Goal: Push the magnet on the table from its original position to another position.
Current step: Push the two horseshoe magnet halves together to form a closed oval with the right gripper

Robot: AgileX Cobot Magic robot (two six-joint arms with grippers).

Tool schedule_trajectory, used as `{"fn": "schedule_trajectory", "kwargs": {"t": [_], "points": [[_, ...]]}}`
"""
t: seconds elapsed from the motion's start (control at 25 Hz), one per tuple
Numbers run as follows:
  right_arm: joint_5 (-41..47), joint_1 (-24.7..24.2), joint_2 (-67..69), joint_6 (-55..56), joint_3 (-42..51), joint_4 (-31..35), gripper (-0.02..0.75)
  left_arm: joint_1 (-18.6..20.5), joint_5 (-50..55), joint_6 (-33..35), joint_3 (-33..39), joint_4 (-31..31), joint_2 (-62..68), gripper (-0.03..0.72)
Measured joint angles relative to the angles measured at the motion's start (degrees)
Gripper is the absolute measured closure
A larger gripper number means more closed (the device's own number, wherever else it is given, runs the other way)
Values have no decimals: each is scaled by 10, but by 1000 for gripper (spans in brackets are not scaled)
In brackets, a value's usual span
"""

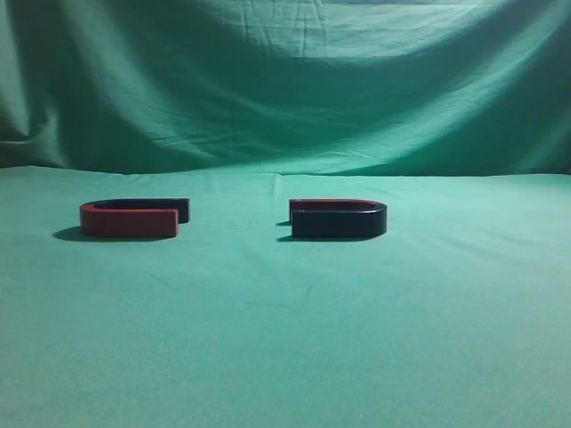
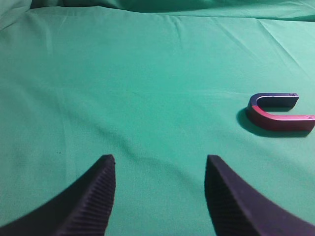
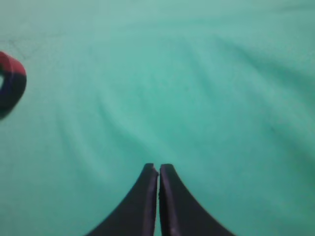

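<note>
Lying on the cloth: the magnet (image 1: 339,219) is seen flat on the table (image 1: 285,348), right of centre in the exterior view, its navy arm and curve turned near, its red arm behind, its open end facing left.
Other thing: a second U magnet (image 1: 134,217) is set to the left, red arm near, open end facing right — the two are well apart, with bare cloth between them.
In the way: nothing is seen standing between either gripper and the magnets in the wrist views.
Left gripper (image 2: 160,196): its jaws are held wide apart over bare cloth; the second U magnet is seen far right of it.
Right gripper (image 3: 158,196): its jaws are pressed together, nothing between them; a red and dark curve, blurred, is seen at the left edge — which magnet cannot be told.
Edges: the backdrop (image 1: 285,80) rises at the far edge, behind both magnets.
Open room: wide bare cloth is shown near, and right of the magnet.
</note>
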Motion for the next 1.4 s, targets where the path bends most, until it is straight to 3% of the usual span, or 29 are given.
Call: {"fn": "schedule_trajectory", "kwargs": {"t": [0.2, 0.32, 0.52, 0.72, 1.08, 1.4], "points": [[-24, 9, 33, -18, -49, 76, 738, 0, 0, 0, 0, 0, 0, 316], [-22, 17, 56, -108, -70, 114, 738, 0, 0, 0, 0, 0, 0, 316], [53, 55, 134, -163, -168, 136, 738, 0, 0, 0, 0, 0, 0, 316], [144, 92, 256, -85, -274, 61, 738, 0, 0, 0, 0, 0, 0, 316], [196, 168, 375, 37, -389, -38, 738, 0, 0, 0, 0, 0, 0, 316], [230, 174, 452, 87, -448, -93, 738, 0, 0, 0, 0, 0, 0, 316]]}}
